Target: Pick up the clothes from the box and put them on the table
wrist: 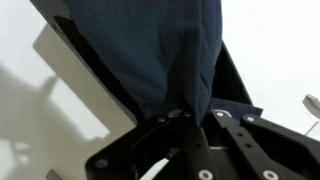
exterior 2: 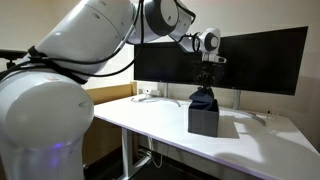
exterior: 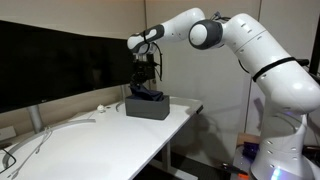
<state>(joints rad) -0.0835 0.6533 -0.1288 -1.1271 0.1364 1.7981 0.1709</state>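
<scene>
A dark box [exterior: 147, 107] stands on the white table [exterior: 100, 140]; it also shows in an exterior view [exterior 2: 204, 119]. My gripper [exterior: 146, 80] hangs right over the box and is shut on a dark blue cloth [exterior: 146, 92], which hangs from the fingers down into the box. In the wrist view the cloth [wrist: 150, 45] fills the upper middle, pinched between the black fingers [wrist: 180, 118], with the box rim [wrist: 95, 75] behind it. The same cloth shows in an exterior view [exterior 2: 204, 97], and so does the gripper [exterior 2: 206, 78].
Large dark monitors [exterior: 60, 60] stand along the table's back edge, close behind the box. White cables [exterior: 40, 138] lie on the table toward its near end. More cables and a small white item [exterior 2: 148, 93] lie by the wall.
</scene>
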